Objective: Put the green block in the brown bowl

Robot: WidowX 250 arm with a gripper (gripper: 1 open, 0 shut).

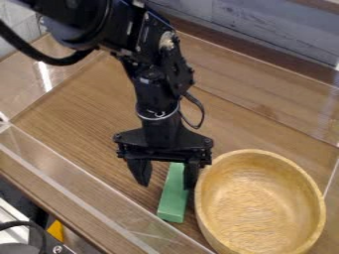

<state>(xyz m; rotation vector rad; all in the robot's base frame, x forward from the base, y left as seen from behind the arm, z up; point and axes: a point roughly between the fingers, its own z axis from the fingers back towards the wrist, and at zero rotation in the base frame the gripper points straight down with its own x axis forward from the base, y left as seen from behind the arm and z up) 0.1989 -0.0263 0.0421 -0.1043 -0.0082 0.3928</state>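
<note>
Camera view: bright green flat rectangular block [172, 195] lies on wooden desk [79, 114], just beside light-brown wooden bowl [260, 210]. Black gripper [167, 177] straddles block's far end, jaws spread wide, holding nothing. Block likely light, rigid, smooth; pinch across narrow width, nearer mid-length.

Black jointed arm [149, 69] w/ looped cables, black two-finger pincer [166, 179].
</note>
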